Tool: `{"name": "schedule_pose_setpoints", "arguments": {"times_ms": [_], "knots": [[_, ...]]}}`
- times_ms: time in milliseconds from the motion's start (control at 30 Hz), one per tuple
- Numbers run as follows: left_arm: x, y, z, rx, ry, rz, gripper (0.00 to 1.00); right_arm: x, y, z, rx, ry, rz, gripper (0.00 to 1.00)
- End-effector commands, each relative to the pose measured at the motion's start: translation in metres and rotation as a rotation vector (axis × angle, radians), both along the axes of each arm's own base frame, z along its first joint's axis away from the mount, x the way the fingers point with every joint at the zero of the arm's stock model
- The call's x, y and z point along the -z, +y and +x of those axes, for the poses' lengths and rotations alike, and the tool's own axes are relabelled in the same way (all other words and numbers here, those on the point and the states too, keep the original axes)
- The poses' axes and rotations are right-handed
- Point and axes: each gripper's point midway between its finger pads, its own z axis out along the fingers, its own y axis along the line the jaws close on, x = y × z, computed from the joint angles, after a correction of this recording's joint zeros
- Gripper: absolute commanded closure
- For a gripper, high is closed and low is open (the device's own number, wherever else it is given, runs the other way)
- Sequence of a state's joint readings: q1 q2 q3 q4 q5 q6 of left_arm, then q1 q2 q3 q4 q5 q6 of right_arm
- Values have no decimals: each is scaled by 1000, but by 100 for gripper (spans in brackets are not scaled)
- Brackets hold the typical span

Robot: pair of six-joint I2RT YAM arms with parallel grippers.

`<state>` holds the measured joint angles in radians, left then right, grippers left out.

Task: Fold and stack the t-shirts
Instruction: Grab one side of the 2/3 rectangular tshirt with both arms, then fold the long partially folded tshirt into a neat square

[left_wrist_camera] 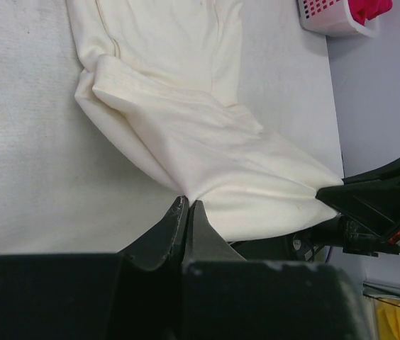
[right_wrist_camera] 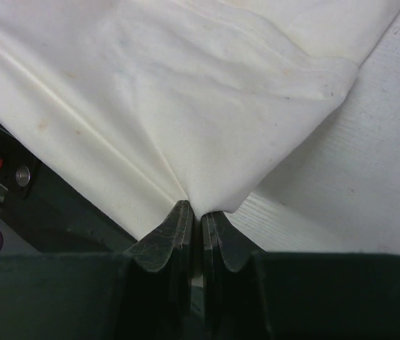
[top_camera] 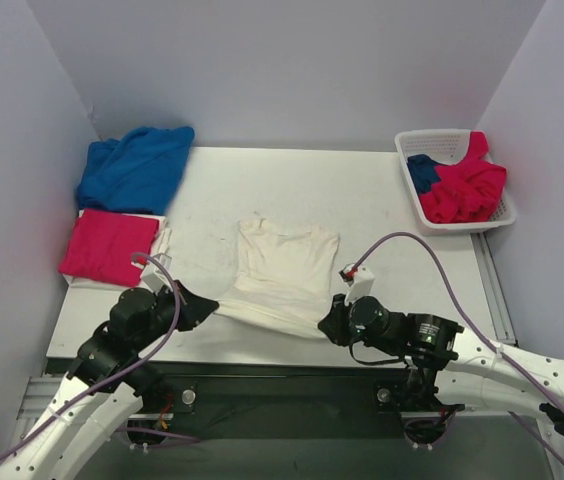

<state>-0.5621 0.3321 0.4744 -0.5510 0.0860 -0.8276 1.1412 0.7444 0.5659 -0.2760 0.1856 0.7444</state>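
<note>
At near table (top_camera: 392, 205) edge, left gripper (left_wrist_camera: 187, 204), right gripper (right_wrist_camera: 200, 210) pinching cream t-shirt (top_camera: 284, 268)

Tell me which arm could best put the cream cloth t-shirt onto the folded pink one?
Left, probably. The left gripper, shut on the cream cloth t-shirt, sits close to the folded pink t-shirt; the right gripper pinches the shirt's other near corner, farther away.

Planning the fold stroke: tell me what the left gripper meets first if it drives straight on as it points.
The white t-shirt it is shut on: from the left gripper, the bunched cloth lies directly ahead on the table. The right gripper sits off to one side, likely out of line.
</note>
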Motion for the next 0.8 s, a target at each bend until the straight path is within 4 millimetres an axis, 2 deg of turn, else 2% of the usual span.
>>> {"name": "schedule_pose_setpoints", "arguments": {"times_ms": [0, 300, 467, 633, 767], "knots": [[-23, 11, 11, -72, -73, 10, 100, 2, -19, 7, 69, -33, -101, 100], [-42, 20, 37, -191, -134, 6, 100, -16, -25, 21, 131, -116, -95, 100], [-48, 16, 50, -205, -149, 7, 100, -21, -26, 28, 149, -144, -119, 100], [-44, 15, 50, -199, -135, 19, 100, -17, -21, 27, 138, -132, -115, 100], [-45, 20, 44, -209, -137, 16, 100, -6, -16, 21, 109, -98, -113, 100]]}}
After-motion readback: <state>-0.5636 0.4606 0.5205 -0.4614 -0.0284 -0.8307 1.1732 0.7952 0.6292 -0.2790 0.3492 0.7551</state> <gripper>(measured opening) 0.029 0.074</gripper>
